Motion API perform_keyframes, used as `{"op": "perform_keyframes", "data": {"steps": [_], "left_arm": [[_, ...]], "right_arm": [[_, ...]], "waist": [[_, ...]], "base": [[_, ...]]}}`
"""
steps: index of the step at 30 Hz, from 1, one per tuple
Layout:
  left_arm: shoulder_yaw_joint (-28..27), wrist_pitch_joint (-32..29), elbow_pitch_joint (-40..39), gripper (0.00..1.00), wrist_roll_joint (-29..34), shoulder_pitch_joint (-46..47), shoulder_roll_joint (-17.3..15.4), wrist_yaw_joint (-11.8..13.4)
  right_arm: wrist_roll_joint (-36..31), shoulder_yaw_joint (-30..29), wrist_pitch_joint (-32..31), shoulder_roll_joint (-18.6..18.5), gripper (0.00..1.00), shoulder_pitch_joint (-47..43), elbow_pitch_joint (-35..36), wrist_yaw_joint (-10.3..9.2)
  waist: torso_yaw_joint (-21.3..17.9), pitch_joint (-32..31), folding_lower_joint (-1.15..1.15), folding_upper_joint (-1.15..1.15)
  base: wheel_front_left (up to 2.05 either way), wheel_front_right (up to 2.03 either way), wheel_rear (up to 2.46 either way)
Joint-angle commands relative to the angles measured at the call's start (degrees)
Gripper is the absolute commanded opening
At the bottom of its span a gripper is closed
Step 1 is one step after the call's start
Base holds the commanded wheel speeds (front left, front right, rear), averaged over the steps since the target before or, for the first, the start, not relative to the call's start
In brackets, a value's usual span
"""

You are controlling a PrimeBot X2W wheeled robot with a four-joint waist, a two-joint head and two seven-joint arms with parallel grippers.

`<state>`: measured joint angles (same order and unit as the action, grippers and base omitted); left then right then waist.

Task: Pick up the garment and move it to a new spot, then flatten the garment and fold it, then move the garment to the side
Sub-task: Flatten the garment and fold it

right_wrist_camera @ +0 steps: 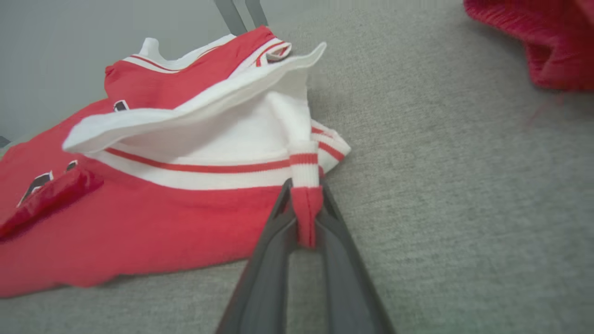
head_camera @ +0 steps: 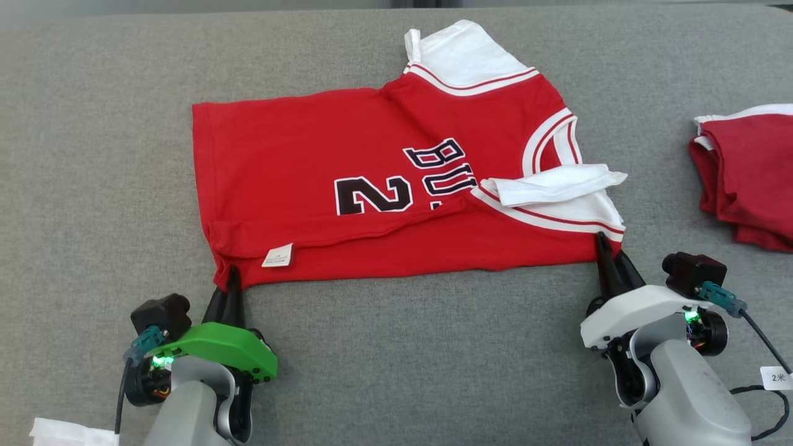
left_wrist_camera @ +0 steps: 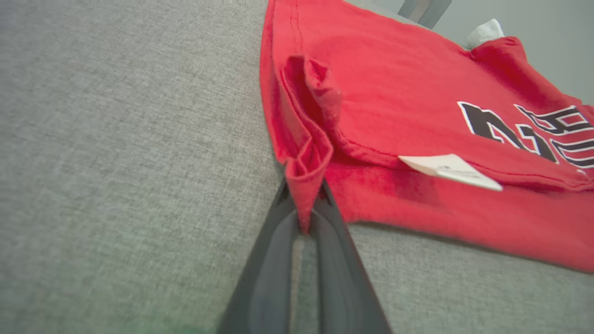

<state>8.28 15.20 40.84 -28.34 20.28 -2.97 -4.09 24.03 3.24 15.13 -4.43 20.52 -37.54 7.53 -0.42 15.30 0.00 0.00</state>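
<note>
The garment (head_camera: 384, 179) is a red jersey with white sleeves, white-and-red trim and black lettering, lying spread on the grey cloth surface with its near edge folded over. My left gripper (head_camera: 232, 275) is shut on the garment's near left hem corner (left_wrist_camera: 304, 171), the red fabric pinched between its dark fingers. My right gripper (head_camera: 604, 244) is shut on the near right corner by the white sleeve (right_wrist_camera: 306, 195), where red fabric and striped trim are pinched. A white care label (left_wrist_camera: 448, 170) sticks out of the folded edge.
A second red and white garment (head_camera: 746, 179) lies bunched at the right edge of the surface, also seen in the right wrist view (right_wrist_camera: 547, 46). Something white (head_camera: 68, 432) lies at the lower left corner. Bare grey cloth (head_camera: 421, 359) stretches between my arms.
</note>
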Motion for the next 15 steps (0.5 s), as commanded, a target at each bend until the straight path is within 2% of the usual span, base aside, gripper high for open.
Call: {"op": "perform_keyframes", "data": {"steps": [1, 8, 15], "left_arm": [[-0.6, -0.1, -0.8, 0.00, 0.8, -1.1, 0.0, -0.3], [-4.1, -0.1, -2.5, 0.00, 2.7, -6.6, -0.1, -0.2], [-6.9, -0.1, -2.6, 0.00, 2.0, -11.7, -0.2, 1.3]], "right_arm": [[0.7, 0.1, 0.0, -0.5, 0.00, -0.3, 0.6, -0.10], [4.6, 2.5, 0.0, -1.4, 0.00, -2.7, -1.1, -0.11], [8.5, 4.5, 0.0, -2.9, 0.00, -5.7, -1.4, -0.12]], "waist": [[0.0, -3.0, 0.00, 0.00], [-0.6, -13.1, 0.00, 0.00], [-0.7, -17.9, 0.00, 0.00]], "base": [[0.00, 0.00, 0.00], [0.00, 0.00, 0.00], [0.00, 0.00, 0.00]]}}
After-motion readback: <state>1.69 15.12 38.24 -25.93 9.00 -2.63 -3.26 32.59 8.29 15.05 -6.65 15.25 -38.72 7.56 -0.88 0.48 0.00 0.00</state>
